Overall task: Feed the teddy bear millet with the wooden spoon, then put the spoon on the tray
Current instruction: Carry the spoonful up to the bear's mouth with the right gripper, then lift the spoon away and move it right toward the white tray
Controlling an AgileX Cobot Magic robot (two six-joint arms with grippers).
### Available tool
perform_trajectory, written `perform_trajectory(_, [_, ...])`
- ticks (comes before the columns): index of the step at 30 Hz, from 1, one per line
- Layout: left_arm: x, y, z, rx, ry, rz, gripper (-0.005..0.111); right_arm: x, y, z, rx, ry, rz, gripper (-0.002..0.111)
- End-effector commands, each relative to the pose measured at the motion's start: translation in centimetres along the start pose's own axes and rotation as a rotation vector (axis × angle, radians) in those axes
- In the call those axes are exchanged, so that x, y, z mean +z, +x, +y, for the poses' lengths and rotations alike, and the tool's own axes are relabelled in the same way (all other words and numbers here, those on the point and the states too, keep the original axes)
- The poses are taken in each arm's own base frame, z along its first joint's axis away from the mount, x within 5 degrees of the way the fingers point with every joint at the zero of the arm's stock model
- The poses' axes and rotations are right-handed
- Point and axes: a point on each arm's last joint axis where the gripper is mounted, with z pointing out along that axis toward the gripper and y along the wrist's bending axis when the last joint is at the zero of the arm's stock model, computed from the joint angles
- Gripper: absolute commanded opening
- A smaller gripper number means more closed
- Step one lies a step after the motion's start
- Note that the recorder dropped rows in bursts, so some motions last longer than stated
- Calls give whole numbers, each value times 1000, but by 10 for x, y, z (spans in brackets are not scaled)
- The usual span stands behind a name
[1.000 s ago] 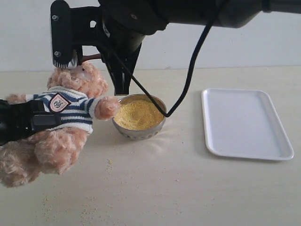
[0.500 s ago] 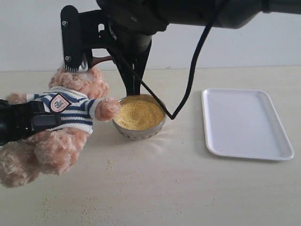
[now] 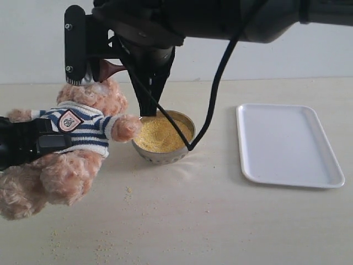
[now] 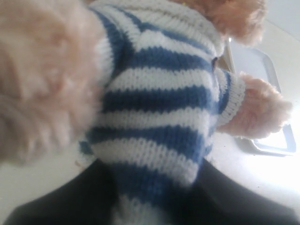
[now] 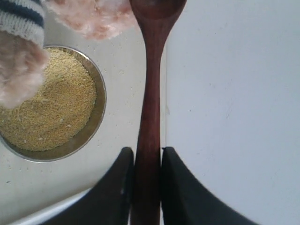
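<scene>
The right pincer is clamped on the handle of the wooden spoon, one dark finger pressed to each side of the slim reddish-brown shaft. In the exterior view, the spoon's oval end hangs just above the head of the teddy bear, at about 11 o'clock from the metal bowl. The wrist camera's frame cuts off most of the oval end, so what it carries cannot be told.

The left pincer grips the bear around the middle. Its black fingers lie against the navy-and-white striped sweater and hold the toy tilted at 9 o'clock from the bowl. One furry paw reaches to the bowl's rim.

The millet fills the shiny bowl nearly to the brim at the centre of the pale bench. Loose grains are scattered on the bench at about 7 o'clock from the bowl. A black cable droops from the right arm, and its loop hangs in front of the bowl's rim at 4 o'clock.

The white tray lies flat at 3 o'clock from the bowl, well apart from it, with nothing on it.
</scene>
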Motion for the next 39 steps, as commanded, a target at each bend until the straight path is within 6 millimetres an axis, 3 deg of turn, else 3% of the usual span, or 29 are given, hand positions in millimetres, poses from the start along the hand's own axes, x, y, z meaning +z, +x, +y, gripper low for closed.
perform_trajectory(1, [-2, -4, -3, 5, 20, -21, 5, -4, 3, -3, 67, 0, 18, 0])
perform_trajectory(10, [-2, -4, -3, 7, 18, -21, 5, -15, 7, -11, 158, 22, 3, 0])
perform_trajectory(17, [-2, -4, -3, 56, 18, -21, 5, -42, 27, -39, 365, 56, -82, 0])
perform_trajectory(20, [-2, -4, -3, 56, 18, -21, 5, -52, 47, -56, 512, 17, -132, 0])
perform_trajectory(24, [-2, -4, -3, 55, 13, -22, 5, -61, 92, -79, 792, -86, -156, 0])
perform_trajectory(28, [-2, -5, 1, 60, -35, -28, 5, -66, 133, -89, 935, -147, -143, 0])
perform_trajectory(34, [-2, -10, 5, 67, -89, -45, 5, -79, 184, -79, 1018, -118, -43, 0])
perform_trajectory(39, [0, -22, 3, 182, -91, -66, 5, -75, 213, -57, 1110, -127, -18, 0])
